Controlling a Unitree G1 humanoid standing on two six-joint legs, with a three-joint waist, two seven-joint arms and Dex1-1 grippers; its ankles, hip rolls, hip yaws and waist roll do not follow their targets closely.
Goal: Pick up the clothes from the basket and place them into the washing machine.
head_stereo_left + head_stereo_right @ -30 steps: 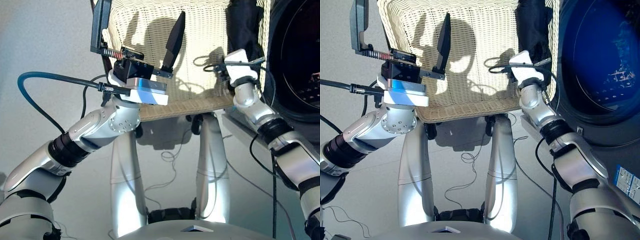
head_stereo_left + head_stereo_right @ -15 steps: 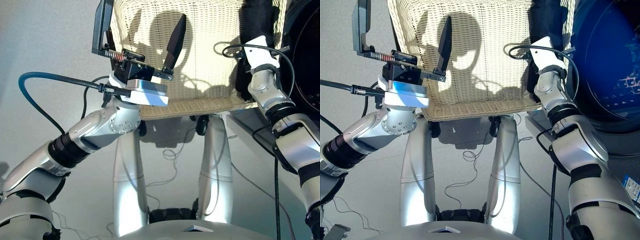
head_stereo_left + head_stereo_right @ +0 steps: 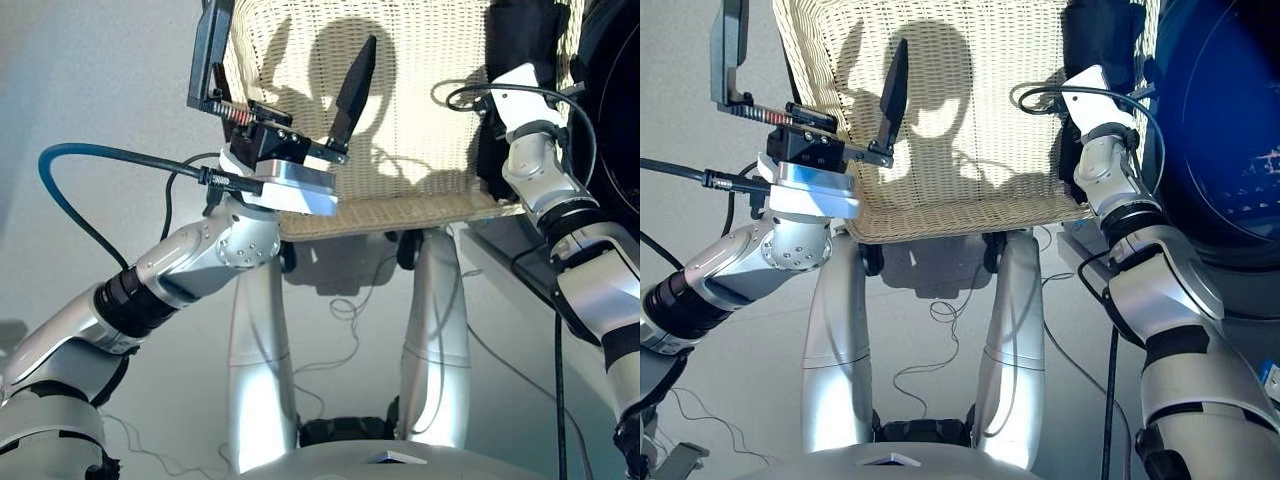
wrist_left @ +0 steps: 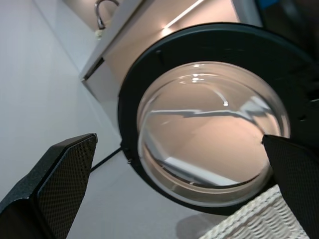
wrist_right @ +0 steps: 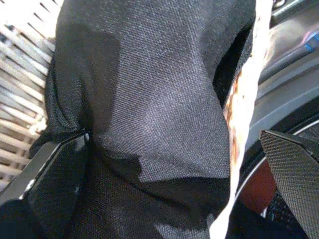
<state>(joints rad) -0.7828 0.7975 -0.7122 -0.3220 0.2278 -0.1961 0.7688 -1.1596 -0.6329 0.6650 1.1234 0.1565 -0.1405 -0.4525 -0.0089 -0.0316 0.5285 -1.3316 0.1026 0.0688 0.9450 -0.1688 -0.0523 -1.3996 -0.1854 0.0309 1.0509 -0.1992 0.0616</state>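
A: Clothes, location? Black garment (image 5: 149, 109) draped at basket (image 3: 970, 120) right edge, beside washing machine (image 3: 1220, 130).
B: Arms? Left gripper (image 3: 285, 75) raised, fingers apart, empty. Right gripper (image 5: 174, 164) against garment; grip: cannot tell.

One cream wicker basket (image 3: 970, 120) is in view, and one black garment (image 5: 149, 99) lies at its right end; no other garment shows. One washing machine (image 3: 1230, 130) stands to the right, with one round glass porthole door (image 4: 209, 129). Two grippers show, the left gripper (image 3: 285, 70) and the right gripper (image 5: 174, 164).
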